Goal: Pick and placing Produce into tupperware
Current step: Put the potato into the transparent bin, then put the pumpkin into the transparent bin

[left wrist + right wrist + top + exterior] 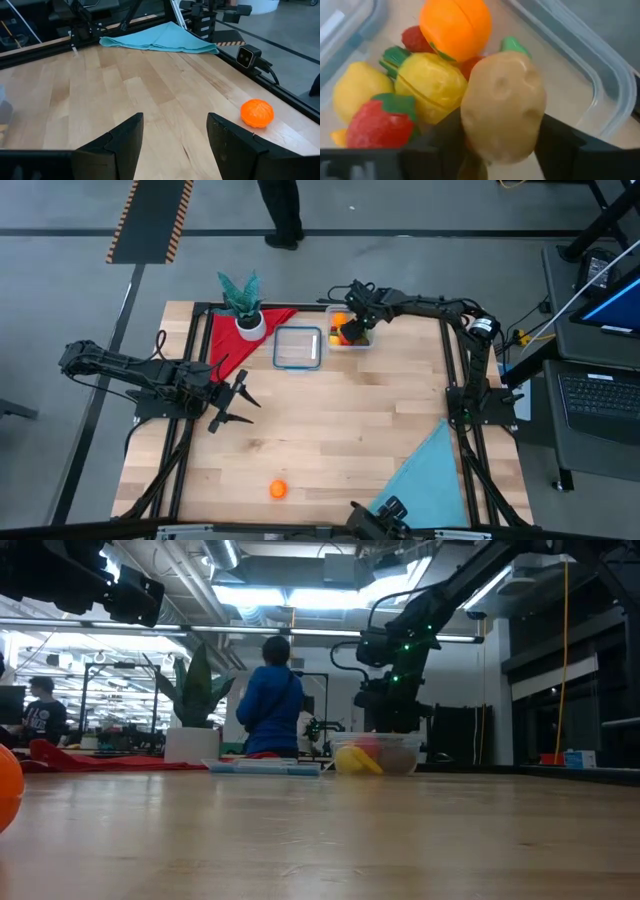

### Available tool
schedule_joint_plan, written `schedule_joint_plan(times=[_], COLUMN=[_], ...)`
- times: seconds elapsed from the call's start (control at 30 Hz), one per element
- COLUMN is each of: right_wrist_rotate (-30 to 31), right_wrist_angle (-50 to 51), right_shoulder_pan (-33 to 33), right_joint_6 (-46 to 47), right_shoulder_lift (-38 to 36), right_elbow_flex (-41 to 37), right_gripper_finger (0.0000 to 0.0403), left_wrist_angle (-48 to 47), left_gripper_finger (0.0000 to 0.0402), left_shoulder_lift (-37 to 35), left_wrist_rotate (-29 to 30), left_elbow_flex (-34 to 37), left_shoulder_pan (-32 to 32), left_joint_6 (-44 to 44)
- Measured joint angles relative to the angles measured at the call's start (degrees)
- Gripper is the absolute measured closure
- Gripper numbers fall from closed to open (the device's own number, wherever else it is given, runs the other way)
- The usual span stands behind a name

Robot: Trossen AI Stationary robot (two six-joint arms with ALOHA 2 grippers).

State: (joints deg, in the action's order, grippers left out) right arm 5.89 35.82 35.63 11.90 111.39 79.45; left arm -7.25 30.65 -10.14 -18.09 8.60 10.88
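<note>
My right gripper (350, 330) hangs over the clear tupperware (362, 340) at the table's far side, opening around a brown potato (502, 102). Under the potato, the tub holds a yellow lemon (357, 90), a yellow piece with a green top (432, 85), a red strawberry (380, 127) and an orange fruit (455, 25). An orange fruit (277, 489) lies alone on the table near the front edge. My left gripper (175, 145) waits open at the table's left, with nothing between its fingers. My right gripper is letting go of the potato between its two fingers (560, 145). The fingers come from above, slanting steeply down into the tub. The potato sits over the pile of produce; whether it touches the pile, I cannot tell.
A flat clear lid with a blue rim (298, 347) lies left of the tub. A potted plant (243, 305) stands on a red cloth (222, 345) at the far left. A teal cloth (425, 475) lies at the near right. A person (270, 705) stands beyond the table.
</note>
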Motion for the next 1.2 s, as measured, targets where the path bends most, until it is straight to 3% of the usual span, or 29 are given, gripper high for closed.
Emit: schedule_joint_plan(times=[0.17, 0.33, 0.83, 1.2], right_wrist_rotate=[0.02, 0.02, 0.2, 2.01], right_wrist_angle=[-0.34, 0.04, 8.89, 8.06], right_shoulder_pan=[0.18, 0.16, -5.92, -14.45], right_joint_6=[-0.03, -0.22, -3.23, -4.89], right_shoulder_lift=[0.0, 0.0, -0.68, -11.8], right_elbow_flex=[-0.03, 1.26, 14.52, 16.0], right_gripper_finger=[0.012, 0.0075, 0.0066, 0.0066], left_wrist_angle=[0.02, 0.05, 0.41, 0.46], left_gripper_finger=[0.0191, 0.0191, 0.0191, 0.0191], left_shoulder_lift=[-0.02, 0.09, 0.09, 0.08], left_wrist_rotate=[0.05, 0.25, 0.53, 0.53], left_elbow_flex=[0.0, 0.0, 0.0, 0.0], left_shoulder_pan=[0.0, 0.0, 0.0, 0.04], left_joint_6=[0.21, 0.22, 0.21, -3.2])
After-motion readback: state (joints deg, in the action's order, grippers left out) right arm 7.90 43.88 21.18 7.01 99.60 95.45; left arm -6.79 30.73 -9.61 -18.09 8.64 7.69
